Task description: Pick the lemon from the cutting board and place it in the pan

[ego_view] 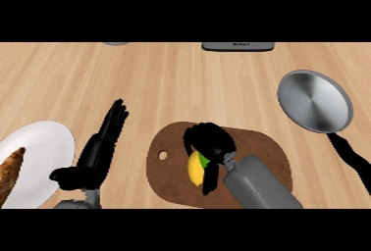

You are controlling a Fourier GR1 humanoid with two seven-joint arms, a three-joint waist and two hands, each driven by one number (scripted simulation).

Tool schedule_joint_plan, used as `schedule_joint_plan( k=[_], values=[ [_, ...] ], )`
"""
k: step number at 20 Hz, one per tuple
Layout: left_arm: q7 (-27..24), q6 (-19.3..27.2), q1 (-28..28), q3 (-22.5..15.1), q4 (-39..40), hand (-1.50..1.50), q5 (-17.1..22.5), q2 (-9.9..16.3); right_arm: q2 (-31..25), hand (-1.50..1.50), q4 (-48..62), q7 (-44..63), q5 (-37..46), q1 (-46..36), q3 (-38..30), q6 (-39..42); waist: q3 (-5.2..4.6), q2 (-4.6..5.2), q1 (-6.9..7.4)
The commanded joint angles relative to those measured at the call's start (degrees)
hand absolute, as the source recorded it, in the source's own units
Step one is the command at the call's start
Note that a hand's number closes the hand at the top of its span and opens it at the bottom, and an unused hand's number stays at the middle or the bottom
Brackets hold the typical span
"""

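A pale wood-grain table [181,83] fills the view. The right robot hand [208,139] sits over a brown cutting board [268,147], its fingers curled down round the lemon [195,169], which lies on the board just beneath the palm and thumb; a patch of green shows on the lemon beside the thumb. Ahead and to the right of that hand, well apart from it, a grey pan [316,100] lies on the table with its black handle [351,154] running back toward the lower right edge. Bare wood lies between the board and the pan, and more ahead of the hand.

The left robot hand [101,142] rests left of the board, fingers straight and pointing forward. Just left of it is a white plate [43,147], cut by the left edge, carrying a brown pastry-like piece [10,169] only partly seen. Beyond both hands, two grey objects [238,46] are clipped at the far edge, too cropped to identify. The right hand hides much of the lemon.
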Motion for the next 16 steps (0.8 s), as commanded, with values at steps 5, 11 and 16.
schedule_joint_plan(
  k=[5, 11, 16],
  values=[
    [0.1, -1.6, 1.2, 0.9, -0.7, 0.0, 0.7, 0.7, -0.6, 1.5, -8.3, 0.8, 3.9, 3.0, -2.8, -9.3, 0.05, 0.52, -0.23],
    [-0.5, -0.5, 1.8, 1.2, -1.3, 0.0, 0.0, 0.8, 1.8, 1.5, -7.6, 25.9, 6.3, 4.4, -15.8, -18.8, 0.04, 0.17, -1.08],
    [0.4, -0.6, 2.3, 0.4, -2.8, 0.0, -0.5, 0.7, 1.8, 1.5, -16.8, 34.0, 15.1, 1.1, -15.7, -24.0, 0.03, 0.21, -0.67]
  ],
)
